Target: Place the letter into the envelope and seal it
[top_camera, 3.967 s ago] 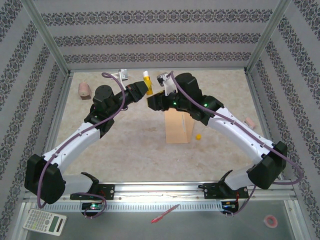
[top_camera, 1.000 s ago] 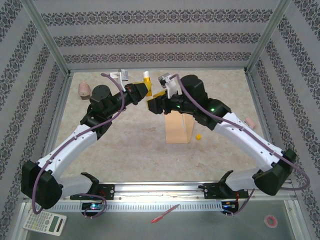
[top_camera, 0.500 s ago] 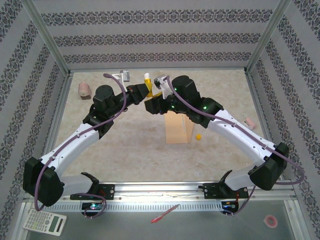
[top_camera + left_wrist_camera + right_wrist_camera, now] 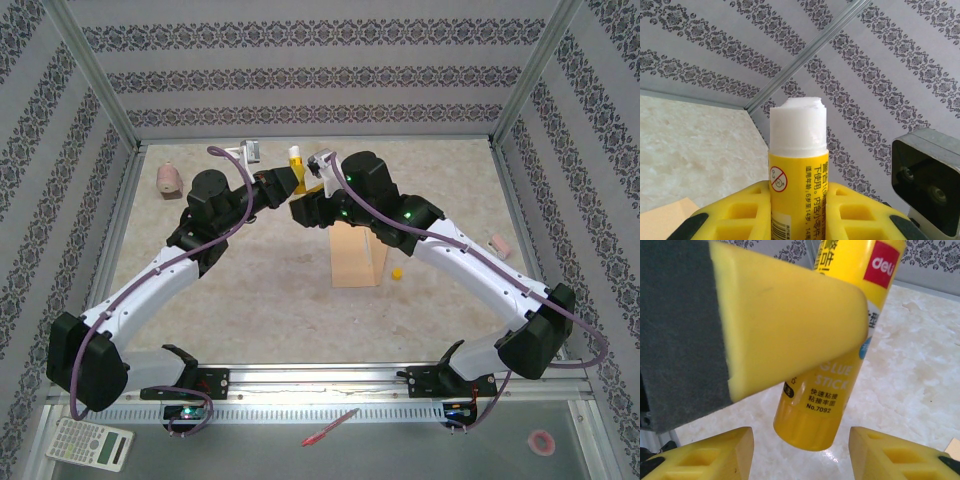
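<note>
Top view: the right arm hides the upper end of the one envelope point(image 4: 358, 258), centre frame. One small yellow object point(image 4: 397, 272) lies just right of it. The left gripper point(image 4: 288, 182) and right gripper point(image 4: 306, 196) meet at one glue stick point(image 4: 294, 158).

Left wrist: the jaws pinch the uncapped stick, its base cut off.

Right wrist: the jaws stand spread either side of the stick's base. A left finger point(image 4: 765, 325) blocks part of the label.

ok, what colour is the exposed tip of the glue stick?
The tip is white, on the yellow cylindrical plastic glue stick; clearest in the left wrist view.
</note>
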